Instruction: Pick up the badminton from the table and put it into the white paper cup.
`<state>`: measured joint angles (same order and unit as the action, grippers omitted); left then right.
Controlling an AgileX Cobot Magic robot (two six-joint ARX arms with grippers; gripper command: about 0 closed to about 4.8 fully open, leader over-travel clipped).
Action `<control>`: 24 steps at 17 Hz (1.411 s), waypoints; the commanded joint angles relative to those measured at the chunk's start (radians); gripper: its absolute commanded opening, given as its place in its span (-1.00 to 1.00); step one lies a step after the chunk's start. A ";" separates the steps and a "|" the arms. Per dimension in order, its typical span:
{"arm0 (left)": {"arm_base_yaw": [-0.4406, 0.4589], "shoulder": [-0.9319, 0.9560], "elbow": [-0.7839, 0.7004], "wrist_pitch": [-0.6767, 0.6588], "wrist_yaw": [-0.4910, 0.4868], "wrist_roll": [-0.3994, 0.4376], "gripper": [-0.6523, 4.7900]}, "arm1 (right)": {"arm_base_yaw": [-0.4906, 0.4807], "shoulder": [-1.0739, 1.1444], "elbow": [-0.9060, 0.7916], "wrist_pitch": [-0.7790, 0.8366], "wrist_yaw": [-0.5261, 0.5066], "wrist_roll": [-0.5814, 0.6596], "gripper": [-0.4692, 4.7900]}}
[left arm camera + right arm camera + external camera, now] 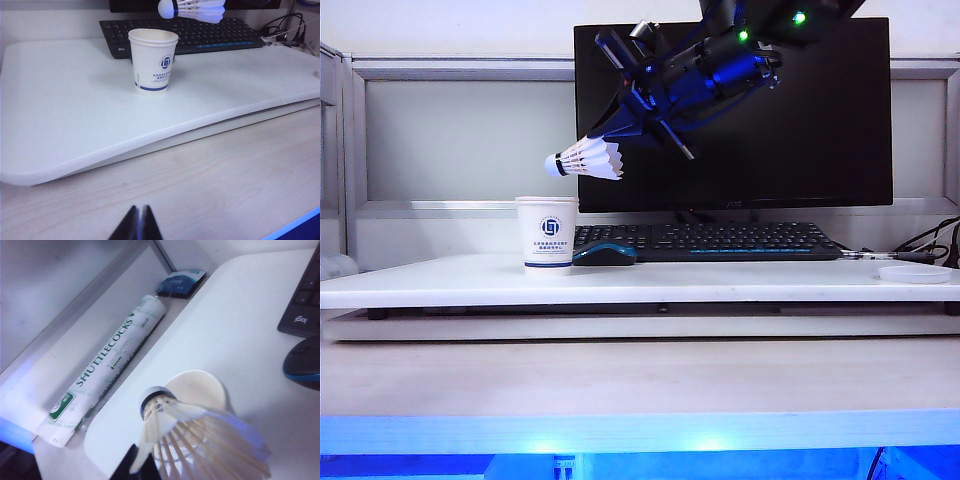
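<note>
Exterior view: the right gripper (620,135), clamped tight on the badminton's (586,158) feather end, holds it in the air just above and slightly right of the white paper cup (547,233), cork tip pointing left. The cup stands on the table (450,278), left of a mouse (604,254) and keyboard (710,241).

Left wrist view: the left gripper (138,225) hangs near, its tips pressed together, holding nothing.

Right wrist view: the badminton (195,432) overlaps the cup's (197,387) open mouth; 1 shuttlecock tube (107,367) lies beyond the table's left edge.

Black monitor (790,130) at rear, dark screen, black keyboard (710,241) below it, black mouse with blue trim (604,254) touching keyboard's near edge, shuttlecock tube (107,370) lying beside desktop edge, cables (930,240) at far right, small white disc (914,274) near them
</note>
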<state>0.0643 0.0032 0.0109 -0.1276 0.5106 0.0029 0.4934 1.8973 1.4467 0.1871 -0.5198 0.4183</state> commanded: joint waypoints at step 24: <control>0.001 0.000 -0.002 -0.014 -0.002 0.001 -0.68 | -0.014 -0.077 0.006 0.160 0.145 -0.241 -0.85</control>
<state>0.0643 0.0032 0.0109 -0.1276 0.5098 0.0032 0.4847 1.8359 1.4490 0.3489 -0.4126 0.2184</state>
